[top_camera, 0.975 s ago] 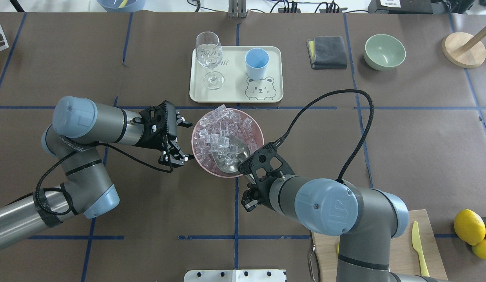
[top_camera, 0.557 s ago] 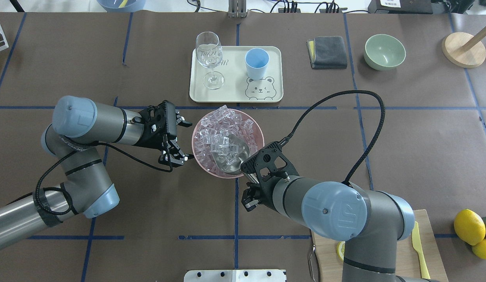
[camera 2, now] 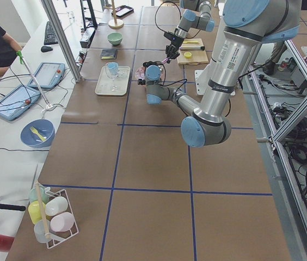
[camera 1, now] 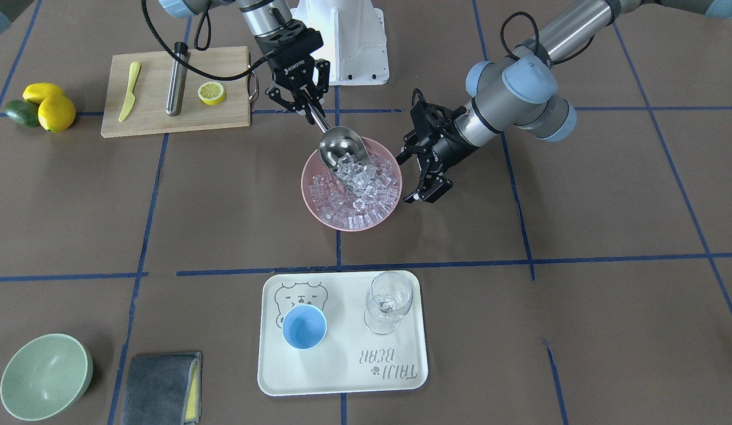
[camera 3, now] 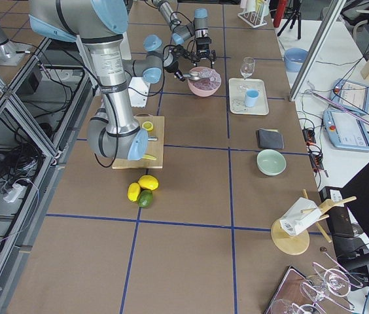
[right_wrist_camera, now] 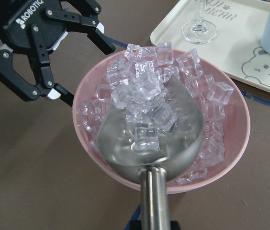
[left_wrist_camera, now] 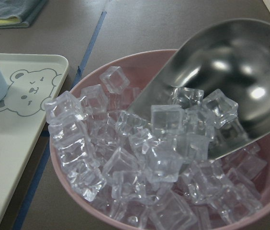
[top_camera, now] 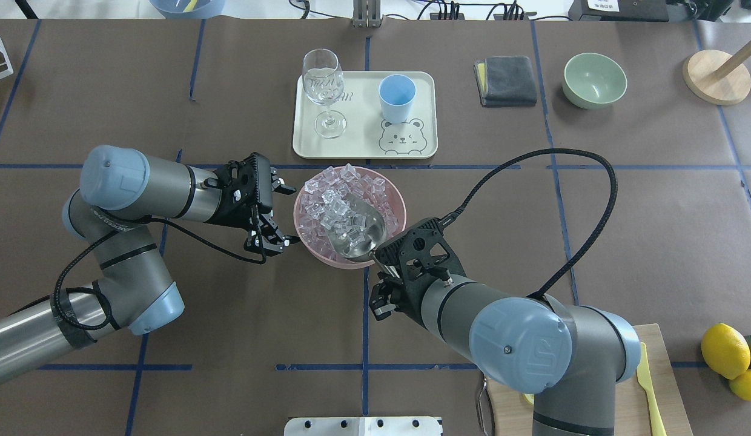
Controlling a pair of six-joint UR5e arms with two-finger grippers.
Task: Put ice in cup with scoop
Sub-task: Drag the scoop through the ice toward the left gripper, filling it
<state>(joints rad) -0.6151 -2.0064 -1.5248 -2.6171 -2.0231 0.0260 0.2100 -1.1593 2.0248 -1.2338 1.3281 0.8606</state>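
Note:
The steel scoop (top_camera: 358, 235) lies tilted in the pink bowl (top_camera: 400, 206) with several ice cubes (right_wrist_camera: 144, 91) heaped in its trough. My right gripper (camera 1: 301, 97) is shut on the scoop's rod handle at the bowl's near side. More ice (camera 1: 354, 198) fills the bowl. My left gripper (top_camera: 286, 217) is open, its fingers both just outside the bowl's left rim; I cannot tell if they touch it. The light-blue cup (top_camera: 397, 97) stands empty on the cream tray (top_camera: 424, 115) beyond the bowl. The scoop (left_wrist_camera: 230, 62) shows large in the left wrist view.
A clear wine glass (top_camera: 322, 79) stands on the tray left of the cup. A grey cloth (top_camera: 506, 80) and a pale-green bowl (top_camera: 594, 79) lie at the far right. A cutting board (camera 1: 165, 94) with a lemon half, yellow knife and steel cylinder sits near my right arm.
The scoop has pushed deeper under the ice and tipped up, with cubes now piled in it. The right arm's elbow moved only a little. The left gripper has hardly moved.

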